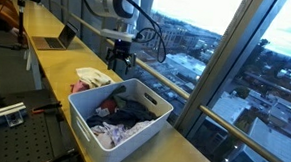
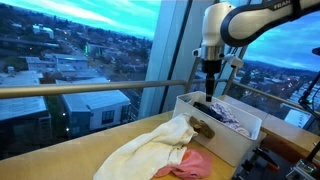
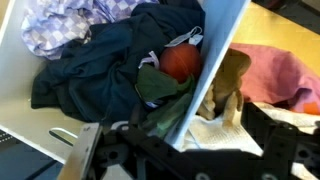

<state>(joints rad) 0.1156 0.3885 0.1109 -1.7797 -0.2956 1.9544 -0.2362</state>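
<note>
The end effector [image 1: 119, 62] hangs with its jaws spread wide and nothing between them, just above the basket's near wall. In the wrist view its two fingers [image 3: 86, 158] stand far apart on either side of that wall. The white basket [image 1: 157, 100] sits on the bench [image 1: 48, 71].

Right below the end effector, an olive cloth [image 3: 162, 92] lies just inside the basket's wall, and a tan one just outside. Inside the basket, beside the olive cloth, lie an orange-red piece [image 3: 180, 64], a dark blue garment [image 3: 88, 80] and, at the far corner, a checked lilac cloth [image 3: 58, 24].

Outside the basket, against its wall, a cream cloth [image 2: 150, 148] spreads on the bench, with a pink cloth [image 2: 190, 165] touching it. Well beyond the basket, a laptop [image 1: 55, 41] stands open on the bench.
</note>
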